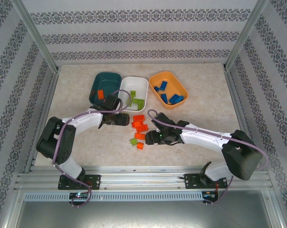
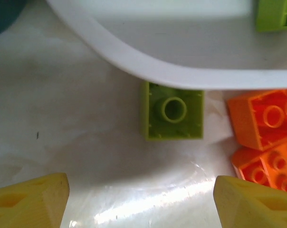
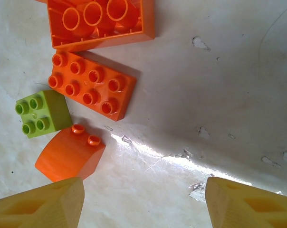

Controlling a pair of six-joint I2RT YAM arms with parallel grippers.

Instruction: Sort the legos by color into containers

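Observation:
Three containers stand in a row at the back: a teal tray [image 1: 105, 80] holding an orange brick, a white tray [image 1: 134, 85] with green legos [image 1: 137, 101], and an orange tray [image 1: 168, 78] with blue legos [image 1: 171, 96]. Loose orange legos [image 1: 139, 122] and a green one [image 1: 133, 141] lie mid-table. My left gripper [image 2: 141, 204] is open and empty, just short of an upturned green brick [image 2: 174, 110] lying against the white tray's rim [image 2: 181, 71]. My right gripper [image 3: 143, 204] is open over bare table, beside a sloped orange brick [image 3: 70, 152], a green brick [image 3: 43, 113] and an orange plate brick [image 3: 92, 88].
Two orange bricks [image 2: 264, 118] lie right of the upturned green brick, close to my left gripper's right finger. An upturned orange brick [image 3: 100, 21] lies beyond the plate brick. Patterned walls and metal posts enclose the table. Both grippers [image 1: 128, 121] [image 1: 147, 137] are near each other at the pile.

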